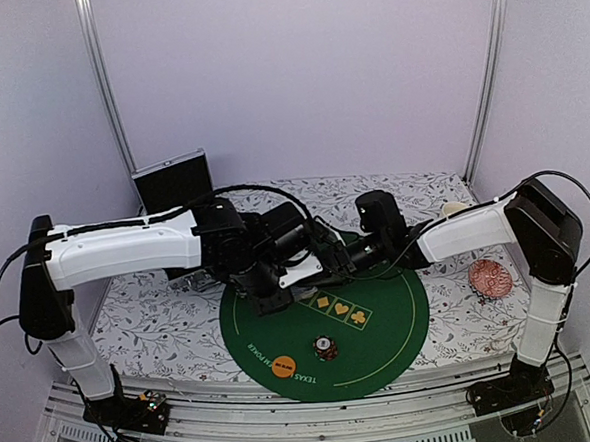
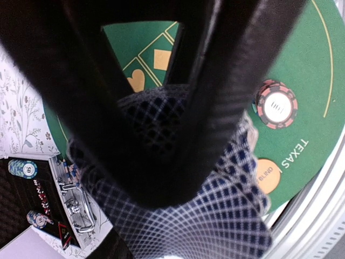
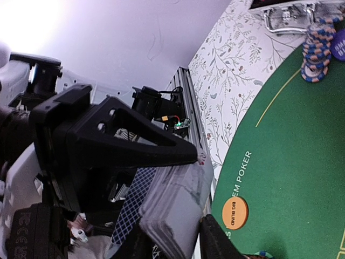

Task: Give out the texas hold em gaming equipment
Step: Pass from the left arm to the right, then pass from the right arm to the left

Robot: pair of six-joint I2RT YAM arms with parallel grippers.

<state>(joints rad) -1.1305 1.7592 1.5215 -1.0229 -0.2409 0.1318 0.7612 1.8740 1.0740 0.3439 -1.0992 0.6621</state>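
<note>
Closest to the left wrist lens stand the black fingers of the left gripper. They are closed on a deck of cards with blue-and-white diamond backs, held up over the round green mat. This mat covers the middle of the flowered table, and beyond its far left edge stands an open case. The right gripper has one finger on each side of the same deck, very near to it, but I cannot tell if they press on it. On the near part of the mat sits a short chip stack, and near it, closer to the mat's edge, lies the orange disc. Inside the case lie some chips and a small red-edged triangle marker.
</note>
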